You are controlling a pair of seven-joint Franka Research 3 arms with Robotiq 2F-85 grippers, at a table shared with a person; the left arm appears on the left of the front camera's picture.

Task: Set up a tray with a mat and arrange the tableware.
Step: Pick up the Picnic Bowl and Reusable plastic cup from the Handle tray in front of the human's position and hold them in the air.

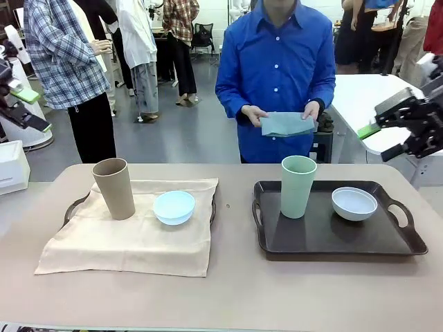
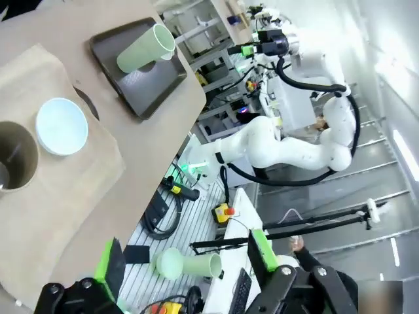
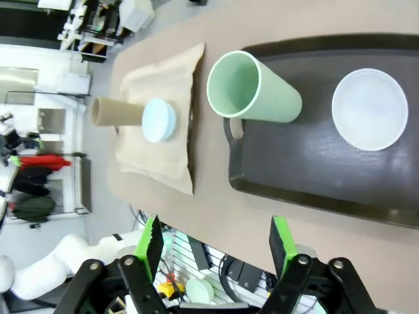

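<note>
A beige mat [image 1: 131, 238] drapes over the left tray, whose handle [image 1: 73, 207] peeks out. On the mat stand a tan cup [image 1: 115, 188] and a light blue bowl [image 1: 174, 206]. The bare dark tray [image 1: 318, 235] on the right carries a pale green cup [image 1: 297, 185] and a white bowl [image 1: 354, 203]. A person across the table holds a folded blue-green cloth [image 1: 287, 124] in both hands. My left gripper [image 1: 38, 112] hangs open high at the far left, off the table. My right gripper [image 1: 374, 143] hovers open high at the far right, empty.
A white box [image 1: 12, 166] sits at the table's left end. A white table [image 1: 367, 97] stands behind on the right. Several people stand farther back. Bare tabletop lies between the two trays and along the near edge.
</note>
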